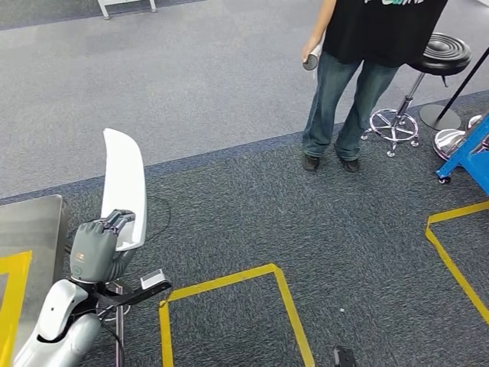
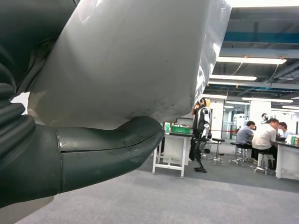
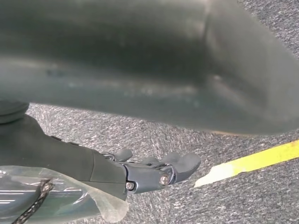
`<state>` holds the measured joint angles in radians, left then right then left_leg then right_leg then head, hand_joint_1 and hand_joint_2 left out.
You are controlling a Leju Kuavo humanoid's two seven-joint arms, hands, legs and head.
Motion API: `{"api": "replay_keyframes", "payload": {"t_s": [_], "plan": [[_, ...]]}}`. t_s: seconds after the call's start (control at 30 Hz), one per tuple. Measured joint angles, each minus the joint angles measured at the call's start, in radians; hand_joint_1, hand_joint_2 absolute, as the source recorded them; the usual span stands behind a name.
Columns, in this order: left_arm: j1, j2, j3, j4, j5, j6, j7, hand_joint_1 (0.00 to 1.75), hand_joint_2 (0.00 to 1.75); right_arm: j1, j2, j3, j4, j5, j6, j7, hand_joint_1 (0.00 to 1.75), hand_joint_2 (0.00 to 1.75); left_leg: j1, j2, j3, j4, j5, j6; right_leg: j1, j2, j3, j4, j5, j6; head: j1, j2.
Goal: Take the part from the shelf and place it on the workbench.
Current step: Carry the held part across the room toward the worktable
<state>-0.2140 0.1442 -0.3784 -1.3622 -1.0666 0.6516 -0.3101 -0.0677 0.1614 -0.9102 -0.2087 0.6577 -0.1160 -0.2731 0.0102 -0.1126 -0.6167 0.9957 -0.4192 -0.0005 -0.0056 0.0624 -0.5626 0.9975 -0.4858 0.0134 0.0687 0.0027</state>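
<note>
Left hand (image 1: pixel 98 246) at 8 o'clock, clamped on curved white plastic shell part (image 1: pixel 124 186), held upright off shelf | right hand (image 3: pixel 155 170) hanging over carpet, fingers apart, empty | grey metal workbench top (image 1: pixel 31 222) at 9 o'clock, just beside | judgement: carry phase; keep grip firm, swing left, lower flat onto bare metal, avoid yellow tape (image 1: pixel 11 298).

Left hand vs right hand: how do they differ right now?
The left hand is raised and grips the white part, which stands upright above it; the right hand holds nothing. In the right wrist view the right hand hangs over the carpet near a yellow floor line, its fingers extended. Both have grey covers and darker fingers.
</note>
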Motion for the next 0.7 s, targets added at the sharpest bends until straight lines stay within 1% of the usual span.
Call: {"api": "replay_keyframes", "payload": {"t_s": [0.23,0.7], "plan": [[0.0,0.0,0.0,0.0,0.0,-0.004,0.0,1.75,1.75,0.0,0.0,0.0,0.0,0.003,0.0,0.0,0.0,0.0,-0.003,0.0,0.0,0.002,0.0,0.0,-0.004,0.0,0.0,0.0,0.0,0.001,0.0,0.0],[-0.013,-0.015,-0.011,0.001,0.001,-0.025,0.002,1.75,1.75,0.0,0.0,-0.016,0.0,0.005,0.003,0.001,0.0,0.0,-0.004,0.0,0.0,0.003,0.0,0.0,-0.004,0.0,0.0,0.0,0.001,0.001,0.0,0.0]]}}
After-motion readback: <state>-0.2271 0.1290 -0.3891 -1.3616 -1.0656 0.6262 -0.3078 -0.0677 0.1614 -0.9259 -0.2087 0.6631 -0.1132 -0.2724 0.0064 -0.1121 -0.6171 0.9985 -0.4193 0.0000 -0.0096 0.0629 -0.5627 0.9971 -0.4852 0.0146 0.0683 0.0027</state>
